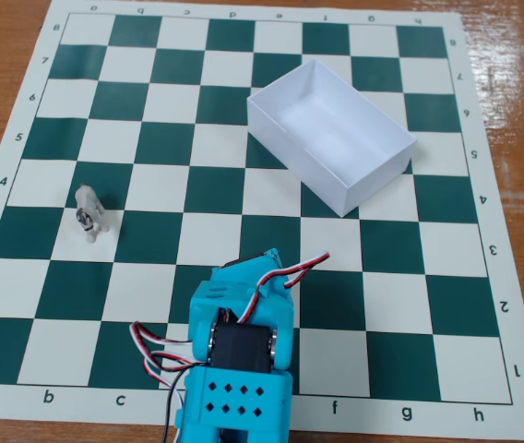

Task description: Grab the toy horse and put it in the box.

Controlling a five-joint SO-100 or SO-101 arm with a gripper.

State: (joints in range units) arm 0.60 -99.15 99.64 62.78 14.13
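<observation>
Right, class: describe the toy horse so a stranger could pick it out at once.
Start from the green-and-white chessboard in the fixed view and go to its left side, well left of the white box. There the toy horse stands alone on a pale square: a tiny grey-beige figurine with dark markings.

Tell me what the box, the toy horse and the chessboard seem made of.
The box: likely thin white paper or card, matte, with sharp folded walls. The toy horse: probably moulded plastic, pale with dark markings; too small to be sure. The chessboard: apparently a flat printed sheet, slightly glossy.
</observation>
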